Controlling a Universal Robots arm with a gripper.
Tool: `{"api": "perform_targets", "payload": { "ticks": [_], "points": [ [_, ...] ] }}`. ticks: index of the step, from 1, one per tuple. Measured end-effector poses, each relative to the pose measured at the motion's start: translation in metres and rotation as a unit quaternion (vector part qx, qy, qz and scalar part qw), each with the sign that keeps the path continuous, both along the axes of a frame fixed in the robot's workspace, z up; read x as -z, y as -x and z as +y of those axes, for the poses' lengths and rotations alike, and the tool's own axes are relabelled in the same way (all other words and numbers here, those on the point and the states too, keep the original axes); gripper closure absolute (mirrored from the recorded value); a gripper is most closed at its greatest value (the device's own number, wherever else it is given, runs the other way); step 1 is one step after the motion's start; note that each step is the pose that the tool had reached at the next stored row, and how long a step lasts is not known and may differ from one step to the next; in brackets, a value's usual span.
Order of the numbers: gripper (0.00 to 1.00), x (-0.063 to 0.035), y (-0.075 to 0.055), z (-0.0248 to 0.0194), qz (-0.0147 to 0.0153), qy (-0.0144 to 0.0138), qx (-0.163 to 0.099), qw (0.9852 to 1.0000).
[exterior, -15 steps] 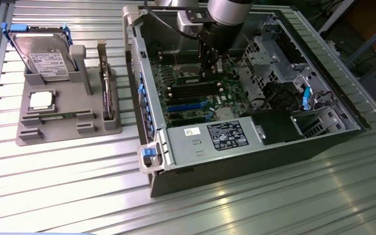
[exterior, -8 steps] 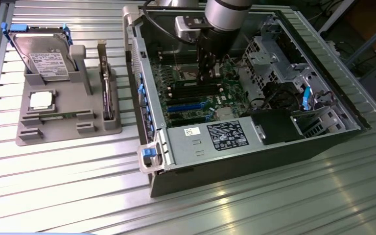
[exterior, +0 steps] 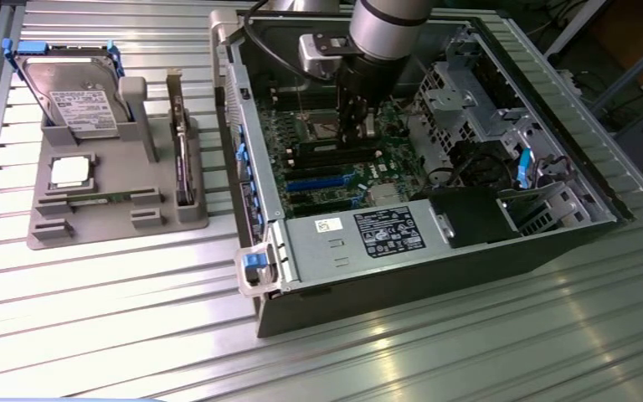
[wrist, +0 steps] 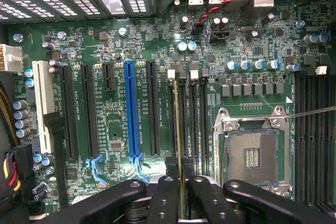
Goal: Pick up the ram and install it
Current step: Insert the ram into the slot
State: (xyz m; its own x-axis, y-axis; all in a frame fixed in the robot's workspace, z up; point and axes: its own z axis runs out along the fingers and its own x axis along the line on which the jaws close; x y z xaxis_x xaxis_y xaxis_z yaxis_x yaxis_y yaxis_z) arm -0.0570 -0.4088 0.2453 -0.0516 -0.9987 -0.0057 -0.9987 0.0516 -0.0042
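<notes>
My gripper [exterior: 357, 141] is down inside the open computer case [exterior: 411, 251], just above the motherboard [exterior: 333, 180]. In the wrist view its black fingers [wrist: 167, 187] are shut on the ram [wrist: 179, 119]. The ram shows edge-on there as a thin green-yellow strip. It runs along one of the long black memory slots [wrist: 192, 124] beside the empty processor socket [wrist: 252, 156]. I cannot tell whether its lower edge touches the slot.
A grey holder [exterior: 110, 209] on the exterior view's left carries a silver hard drive [exterior: 76, 96] with a blue-edged bracket, a square silver processor chip [exterior: 70, 170] and a thin board [exterior: 178, 142] standing on edge. Drive cages [exterior: 467, 92] and the power supply [exterior: 383, 234] hem in the motherboard.
</notes>
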Motion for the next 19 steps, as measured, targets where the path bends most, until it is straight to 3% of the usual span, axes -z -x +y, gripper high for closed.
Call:
{"api": "perform_targets", "payload": {
  "ticks": [9, 19],
  "points": [
    [0.86, 0.0064, -0.001, -0.0010, 0.0002, 0.0000, 0.001, 1.0000],
    [0.86, 0.0108, -0.001, -0.0010, 0.0002, 0.0037, 0.001, 1.0000]
  ]
}}
